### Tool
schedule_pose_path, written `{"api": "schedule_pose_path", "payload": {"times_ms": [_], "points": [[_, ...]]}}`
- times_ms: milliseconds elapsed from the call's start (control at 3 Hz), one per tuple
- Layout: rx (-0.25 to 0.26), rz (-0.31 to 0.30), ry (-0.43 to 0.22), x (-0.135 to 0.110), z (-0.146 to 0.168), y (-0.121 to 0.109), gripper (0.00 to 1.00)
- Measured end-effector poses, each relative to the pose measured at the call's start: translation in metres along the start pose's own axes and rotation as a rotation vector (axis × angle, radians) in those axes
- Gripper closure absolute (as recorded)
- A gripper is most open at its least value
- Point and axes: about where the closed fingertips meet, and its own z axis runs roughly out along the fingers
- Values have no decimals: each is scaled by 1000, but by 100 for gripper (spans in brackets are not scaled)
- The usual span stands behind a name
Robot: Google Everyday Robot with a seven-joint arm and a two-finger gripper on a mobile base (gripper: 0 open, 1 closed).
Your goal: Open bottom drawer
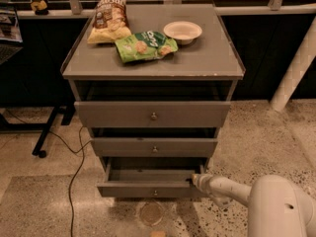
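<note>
The grey cabinet [153, 65] has three drawers, all pulled out somewhat. The bottom drawer [148, 187] is the slimmest, with a small round knob [155, 193] on its front. It stands pulled out farthest, and its plain grey tray [148, 175] shows inside. My gripper [194, 180] is at the end of the white arm [232, 190], which reaches in from the lower right. It sits at the right end of the bottom drawer's front, at its top edge.
On the cabinet top lie a yellow chip bag [107, 20], a green snack bag [144, 45] and a white bowl [182, 31]. A black cable [76, 167] runs over the floor at left. A round mark [151, 213] lies on the floor below the drawer. A white post [295, 73] stands at right.
</note>
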Motion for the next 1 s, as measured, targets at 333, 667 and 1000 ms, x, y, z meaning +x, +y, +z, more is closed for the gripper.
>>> {"api": "schedule_pose_path", "payload": {"times_ms": [333,667,1000], "points": [[-51,-10,61,26,-39,16,100],[-52,-11,61,26,-39,16,100],[-61,-40,71,25,-39,22,100]]}}
